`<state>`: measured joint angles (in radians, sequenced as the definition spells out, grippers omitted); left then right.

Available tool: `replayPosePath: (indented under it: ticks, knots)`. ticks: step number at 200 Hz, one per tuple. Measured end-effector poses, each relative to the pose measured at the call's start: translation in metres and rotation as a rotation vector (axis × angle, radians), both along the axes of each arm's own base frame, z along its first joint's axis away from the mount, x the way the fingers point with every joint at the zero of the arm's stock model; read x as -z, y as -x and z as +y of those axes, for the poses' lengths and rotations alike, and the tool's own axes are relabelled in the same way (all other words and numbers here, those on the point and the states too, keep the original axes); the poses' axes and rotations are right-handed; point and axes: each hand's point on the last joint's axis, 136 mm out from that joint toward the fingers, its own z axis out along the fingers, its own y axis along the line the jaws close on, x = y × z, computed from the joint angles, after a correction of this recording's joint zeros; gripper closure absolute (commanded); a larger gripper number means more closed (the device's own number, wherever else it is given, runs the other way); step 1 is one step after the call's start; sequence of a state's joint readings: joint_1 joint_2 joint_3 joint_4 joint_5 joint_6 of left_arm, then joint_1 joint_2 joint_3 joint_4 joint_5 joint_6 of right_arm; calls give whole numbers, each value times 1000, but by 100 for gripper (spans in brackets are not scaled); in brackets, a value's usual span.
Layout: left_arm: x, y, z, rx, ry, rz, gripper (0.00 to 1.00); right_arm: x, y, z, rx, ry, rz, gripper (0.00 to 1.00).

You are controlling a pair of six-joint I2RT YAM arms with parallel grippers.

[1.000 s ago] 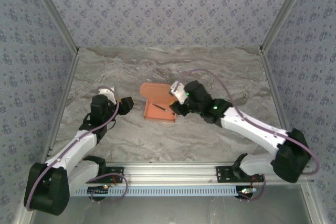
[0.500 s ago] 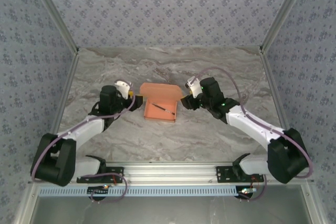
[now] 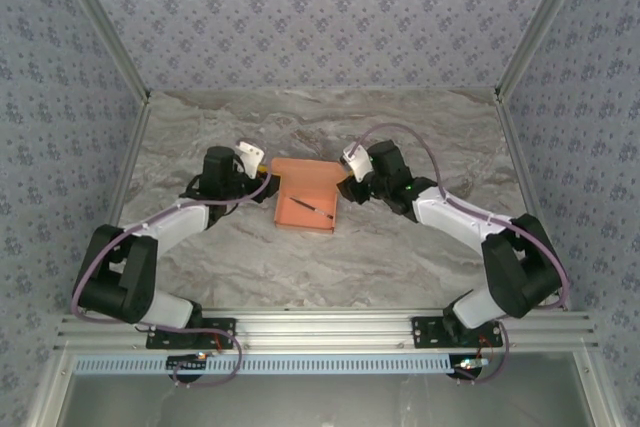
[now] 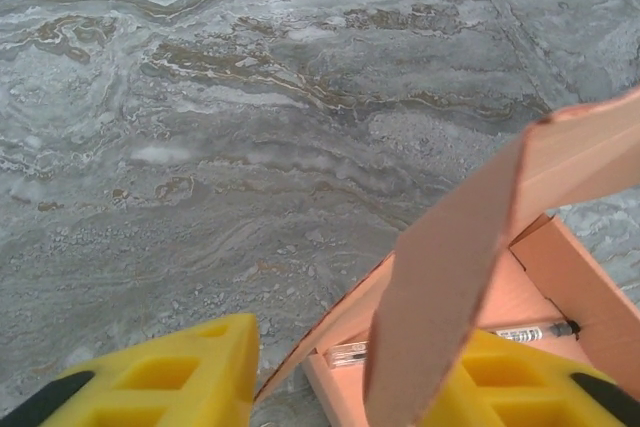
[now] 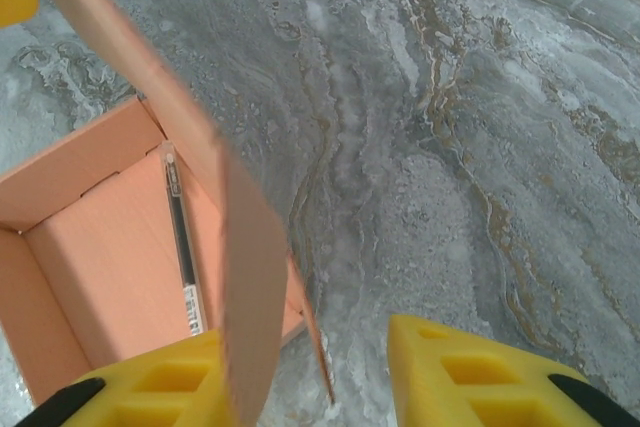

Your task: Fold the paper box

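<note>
1. paper box (image 3: 303,179) sits mid-surface (image 3: 400,257), opening up, long axis roughly left-right, far flap raised.
2. Inside: one dark pen (image 3: 311,209), lying diagonally.
3. left tool (image 4: 350,352) and right tool (image 5: 305,347) both spread, each straddling a side flap, not pinching.

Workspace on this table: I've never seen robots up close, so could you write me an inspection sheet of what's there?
Surface: grey marbled table.
Job's things: orange box, open, with a flap raised at each end.
Clutter: a pen lying inside the box.
Grippers: left gripper and right gripper are both open. Each straddles a raised flap without clamping it.
Cables: a purple cable loops along each arm.
Surroundings: patterned walls and a metal rail at the near edge.
</note>
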<state>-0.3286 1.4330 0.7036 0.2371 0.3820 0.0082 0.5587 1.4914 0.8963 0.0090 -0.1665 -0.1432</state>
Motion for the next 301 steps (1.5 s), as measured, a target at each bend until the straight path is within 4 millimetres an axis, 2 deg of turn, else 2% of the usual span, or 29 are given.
replayPosePath:
  ticks: [25,66,101,137,175,196,266,301]
  knots:
    - [2,-3,-1,3,-9,8,72,3,-1,4,-12,7,3,74]
    - [3,-3,-1,5,-11,13,78,9,1,9,-13,26,5,84]
    - [3,-3,-2,2,-5,17,83,5,-4,12,39,52,-17,91]
    - [0,-2,-10,5,15,17,85,-3,-12,19,164,113,-60,92]
    - [3,1,-14,-28,18,24,86,-13,-27,13,348,158,-88,91]
    - [2,-1,-15,-67,8,16,86,-11,-32,9,414,168,-86,90]
    - [-1,-8,-12,-185,18,11,95,-11,-31,8,468,147,-64,89]
    - [-1,-8,-14,-265,30,24,95,-9,-32,8,487,130,-51,90]
